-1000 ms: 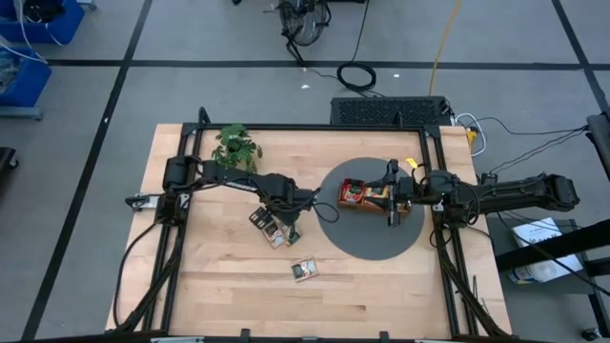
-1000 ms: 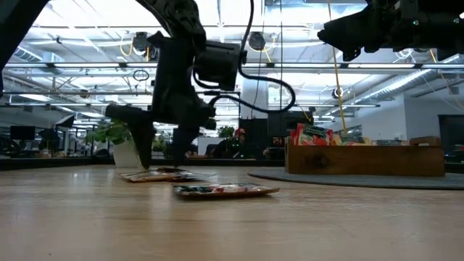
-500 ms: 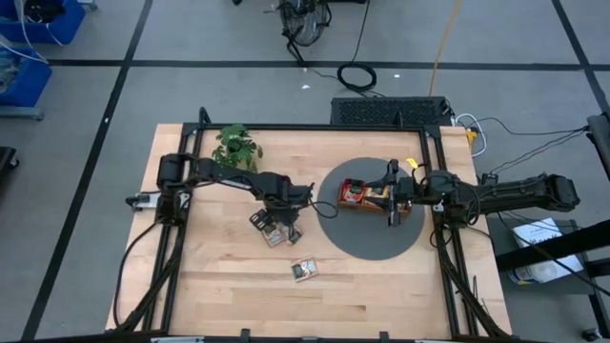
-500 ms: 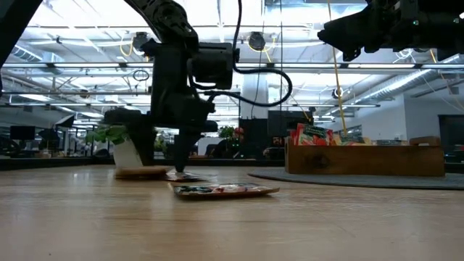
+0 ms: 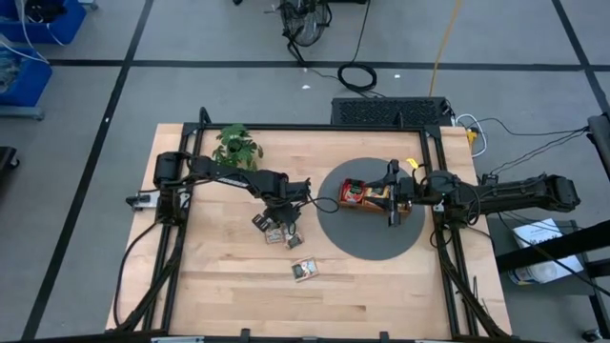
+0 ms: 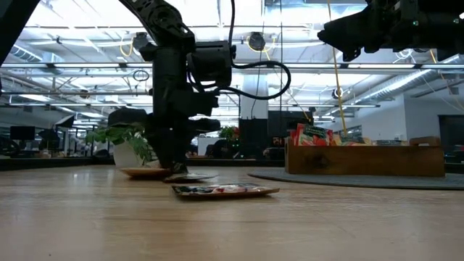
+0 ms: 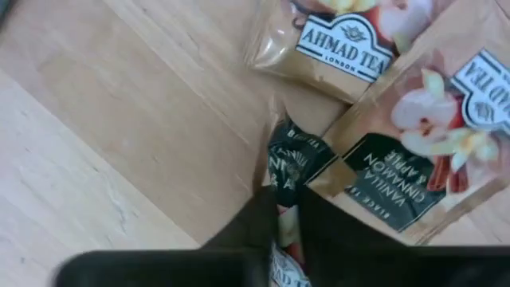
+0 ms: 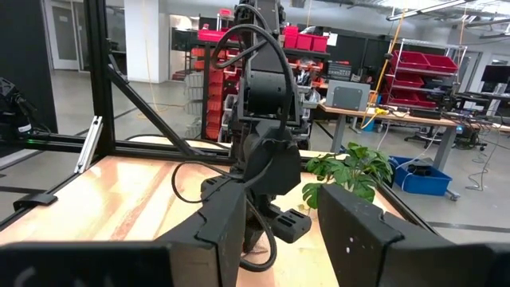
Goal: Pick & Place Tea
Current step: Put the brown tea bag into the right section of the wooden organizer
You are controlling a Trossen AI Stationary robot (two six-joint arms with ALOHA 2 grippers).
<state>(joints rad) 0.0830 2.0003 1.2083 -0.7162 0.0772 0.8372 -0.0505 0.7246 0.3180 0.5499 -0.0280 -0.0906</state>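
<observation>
Several tea sachets [image 5: 272, 229] lie in a small overlapping heap on the wooden table, left of the round grey mat [image 5: 372, 238]. One more sachet [image 5: 304, 271] lies alone nearer the front edge. My left gripper [image 7: 285, 195] points straight down into the heap and is shut on one sachet with a dark label [image 7: 291, 159]. Two pale sachets [image 7: 430, 135] lie flat beside it. My right gripper [image 5: 394, 214] waits open above the brown wooden tray [image 5: 408, 211], which holds some sachets [image 5: 355, 194]. My left gripper pinches the dark-labelled sachet by one edge [image 7: 280, 179] between its two fingers, coming from above and pointing down. The pinched part is crumpled upward between the fingers. The rest of the sachet still lies on the table, partly tucked under a neighbouring sachet.
A small leafy plant [image 5: 236, 146] stands at the far left of the table. The tray sits on the grey mat at the right. Black frame rails [image 5: 172, 257] run along the table's left and right sides. Bare wood shows along the front edge.
My left gripper has sunk onto the heap of sachets, tipped until it points straight down, and shut on one sachet. The sachets have stayed on the table.
</observation>
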